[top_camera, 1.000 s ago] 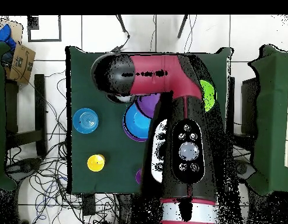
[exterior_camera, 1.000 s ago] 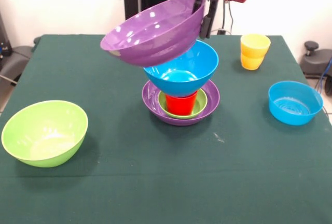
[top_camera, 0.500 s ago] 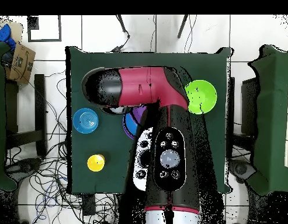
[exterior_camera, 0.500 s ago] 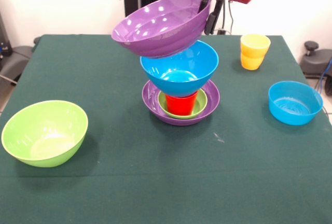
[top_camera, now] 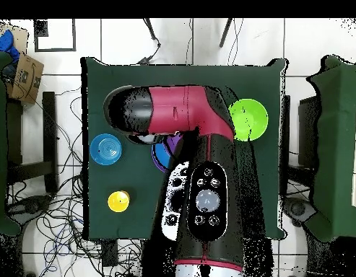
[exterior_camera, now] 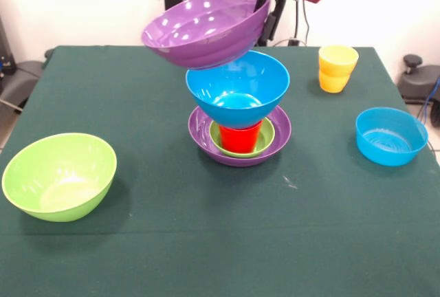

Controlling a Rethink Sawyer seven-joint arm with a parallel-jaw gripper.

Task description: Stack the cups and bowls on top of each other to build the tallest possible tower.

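Here, claw (exterior_camera: pixel 267 9) clamped on tilted purple bowl (exterior_camera: pixel 206 27) rim, above blue bowl (exterior_camera: pixel 237 87)

Tower (exterior_camera: pixel 240 122) blocks worktop (exterior_camera: pixel 206 242) centre; lime bowl (exterior_camera: pixel 59 175), small blue bowl (exterior_camera: pixel 390 135), yellow cups (exterior_camera: pixel 337 68) flank it; near strip free.

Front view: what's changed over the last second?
The gripper has kept its hold on the rim of the large glossy purple plastic bowl, lifting it and tipping it less steeply; it hangs tilted just above the large blue bowl. That blue bowl has stayed still on the red cup. The lime green bowl, small blue bowl and stacked yellow cups have not moved.
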